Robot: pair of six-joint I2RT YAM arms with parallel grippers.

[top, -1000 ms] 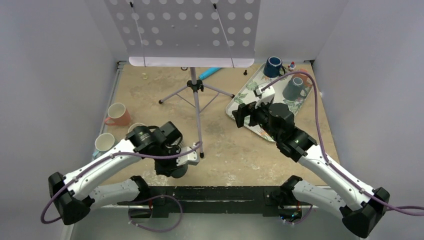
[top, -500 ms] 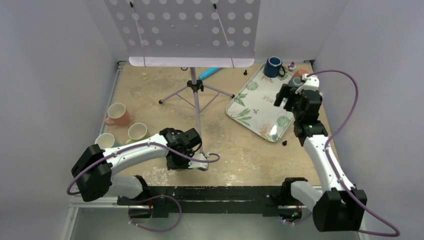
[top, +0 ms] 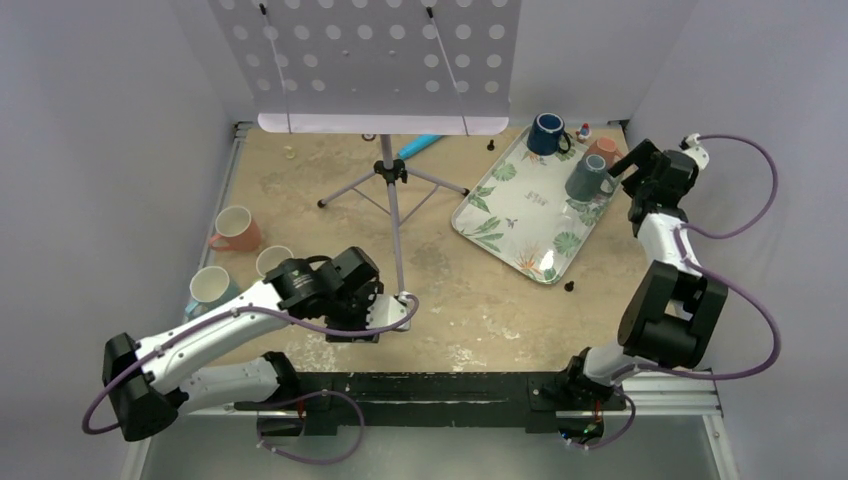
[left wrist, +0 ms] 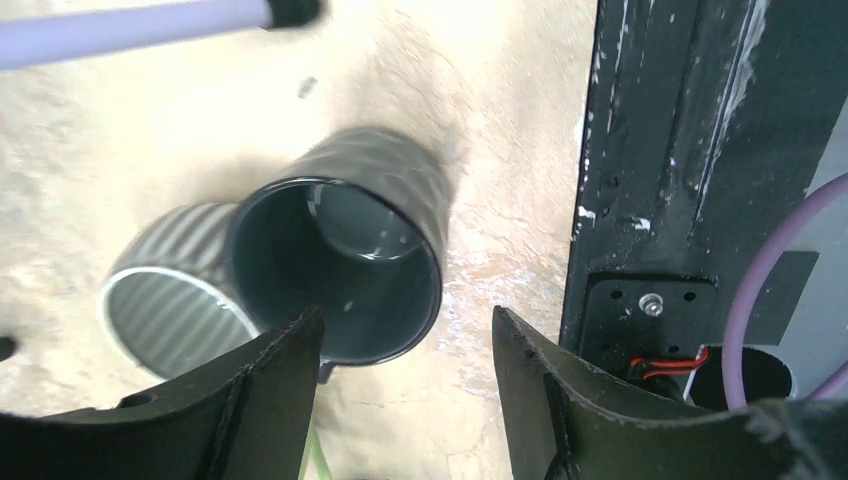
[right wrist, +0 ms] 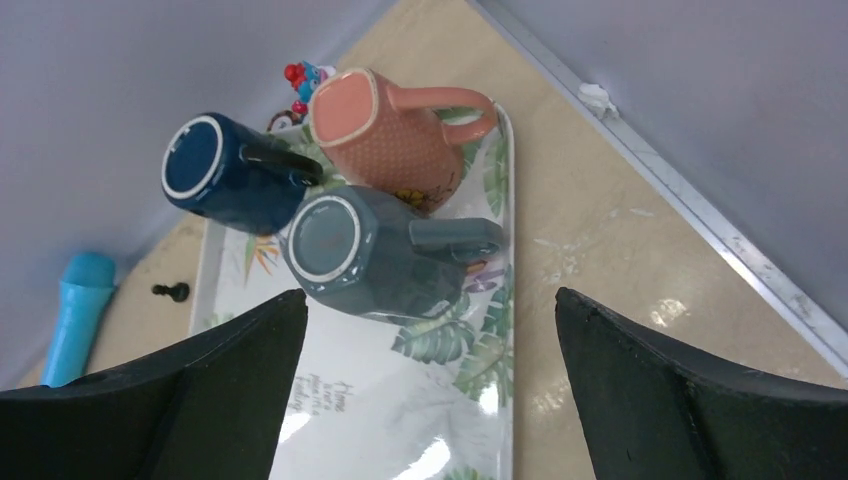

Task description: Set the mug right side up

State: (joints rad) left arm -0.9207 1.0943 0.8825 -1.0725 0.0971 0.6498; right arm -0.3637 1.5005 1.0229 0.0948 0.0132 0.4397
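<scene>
Your right gripper (right wrist: 428, 300) hangs wide open and empty, facing the grey mug (right wrist: 375, 258), bottom-up on the leaf-print tray (right wrist: 400, 405). Likely glazed ceramic: rigid, slick, chippable. Pinch across the wall or the handle (right wrist: 455, 235).

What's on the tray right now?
Three upside-down mugs at the far end of the tray: a navy mug, a pink mug, a grey mug. Whatever is under them is hidden.

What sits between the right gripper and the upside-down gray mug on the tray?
Nothing but bare tray: in the right wrist view, the open right gripper faces the gray mug with no object between.
</scene>
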